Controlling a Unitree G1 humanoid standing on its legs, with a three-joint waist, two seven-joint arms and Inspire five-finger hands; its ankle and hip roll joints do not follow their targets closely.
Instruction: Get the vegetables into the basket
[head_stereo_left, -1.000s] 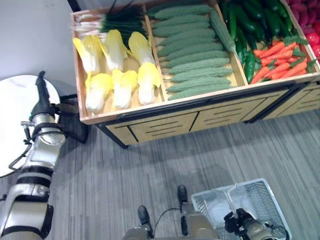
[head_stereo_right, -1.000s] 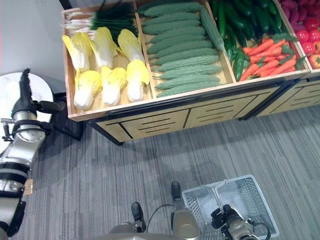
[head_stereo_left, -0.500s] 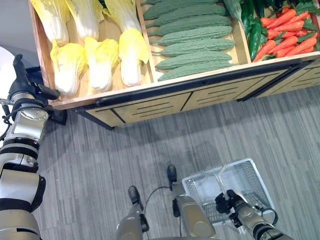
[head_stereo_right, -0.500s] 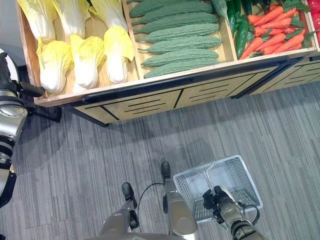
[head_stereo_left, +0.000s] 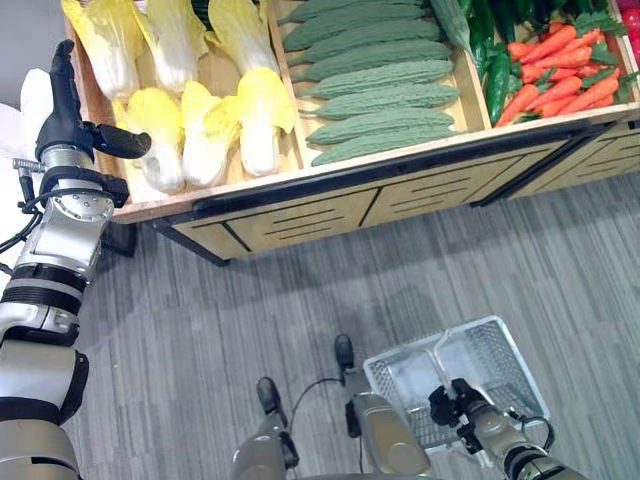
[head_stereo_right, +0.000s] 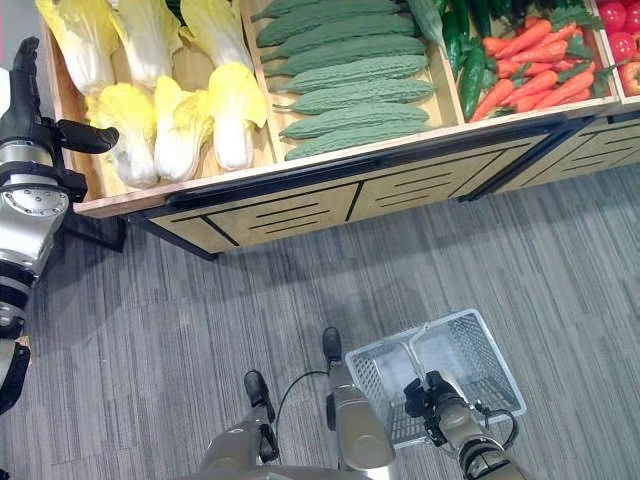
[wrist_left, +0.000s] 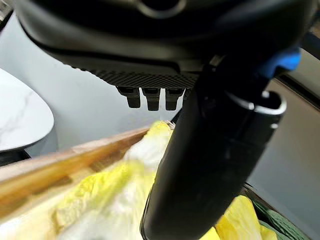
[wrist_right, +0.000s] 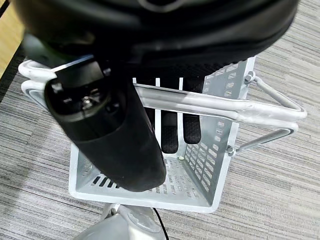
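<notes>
Pale yellow napa cabbages lie in the left bin of a wooden produce stand. Beside them are bumpy green gourds, then green peppers and orange carrots. My left hand is open at the bin's left edge, fingers straight forward, thumb reaching over the wooden rim towards the cabbages. My right hand hangs low at the lower right. It is shut on the handle of a white wire basket, which holds nothing.
A round white marble table stands behind my left hand, against a grey wall. Grey striped carpet lies between the stand and the basket. Red produce fills the far right bin.
The camera view has shifted. My left hand has moved forward and right to the cabbage bin's edge, its thumb now over the rim. The right hand still holds the basket.
</notes>
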